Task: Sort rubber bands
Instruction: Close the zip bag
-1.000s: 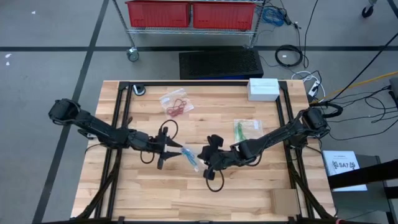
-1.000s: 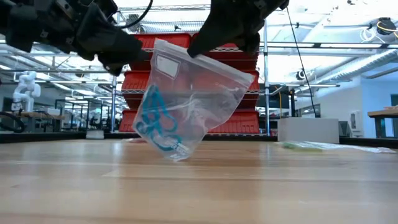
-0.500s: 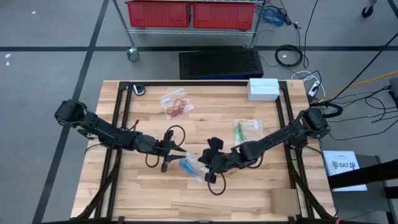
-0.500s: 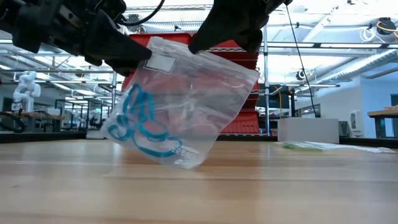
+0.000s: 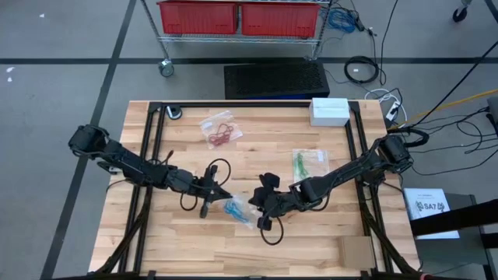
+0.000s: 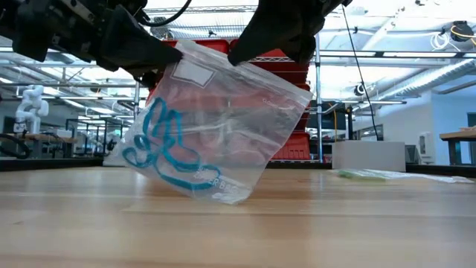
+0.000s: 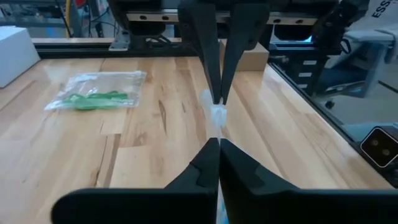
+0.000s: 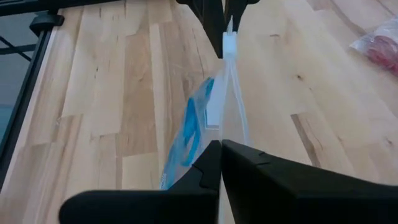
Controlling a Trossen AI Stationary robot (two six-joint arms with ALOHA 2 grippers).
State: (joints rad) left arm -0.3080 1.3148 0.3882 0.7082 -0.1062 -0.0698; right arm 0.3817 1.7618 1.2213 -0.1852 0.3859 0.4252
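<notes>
Left gripper (image 5: pixel 226 194): pinched shut on one top corner of the clear bag (image 6: pixel 216 123)
Right gripper (image 5: pixel 256 201): clamped partway along the bag's top edge
Clear bag: hangs tilted between both claws, lower edge apparently just touching the table (image 5: pixel 311 241)
Blue rubber bands (image 6: pixel 163 149): inside the held bag
Red rubber bands (image 5: pixel 220 133): bagged, far side
Green rubber bands (image 5: pixel 299 163): bagged, near the right arm

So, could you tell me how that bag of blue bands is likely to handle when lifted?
Probably floppy: the bag sags between the left gripper and right gripper. Likely light, hanging from its pinched top edge. The blue bands pool low, so they may shift.
</notes>
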